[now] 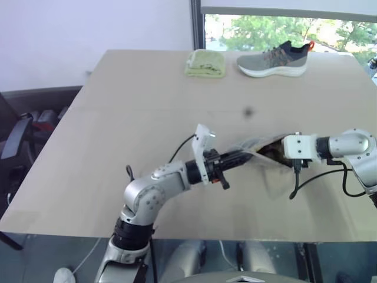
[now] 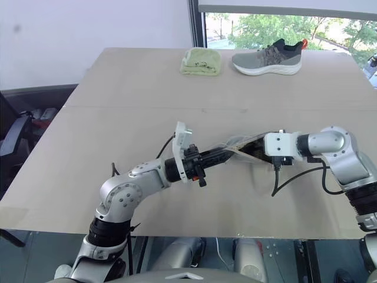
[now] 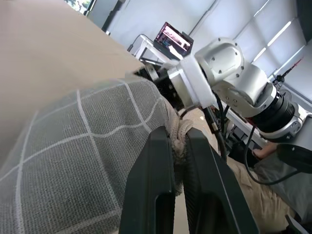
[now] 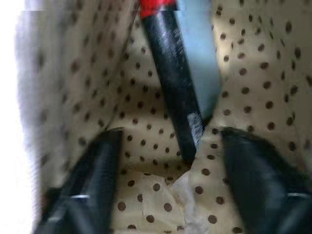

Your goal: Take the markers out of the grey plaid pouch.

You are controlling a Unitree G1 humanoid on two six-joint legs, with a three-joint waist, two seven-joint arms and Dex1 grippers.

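Note:
The grey plaid pouch point(image 1: 252, 145) is held above the table between my two arms, its mouth towards the right arm. My left gripper point(image 3: 178, 134) is shut on the fabric rim of the pouch point(image 3: 87, 146) and lies level above the table. My right gripper point(image 4: 168, 141) is open inside the dotted beige lining. Its black fingers point(image 4: 92, 170) stand on either side of a marker point(image 4: 170, 83) with a black body and a red part. A second, pale marker point(image 4: 197, 58) lies behind the first. From the head views the pouch hides both markers.
A grey sneaker point(image 1: 274, 59) and a folded yellow-green cloth point(image 1: 204, 63) sit at the far edge of the tan table point(image 1: 118, 118). A dark chair point(image 1: 23, 130) stands off the table's left side. The table's front edge runs just below my arms.

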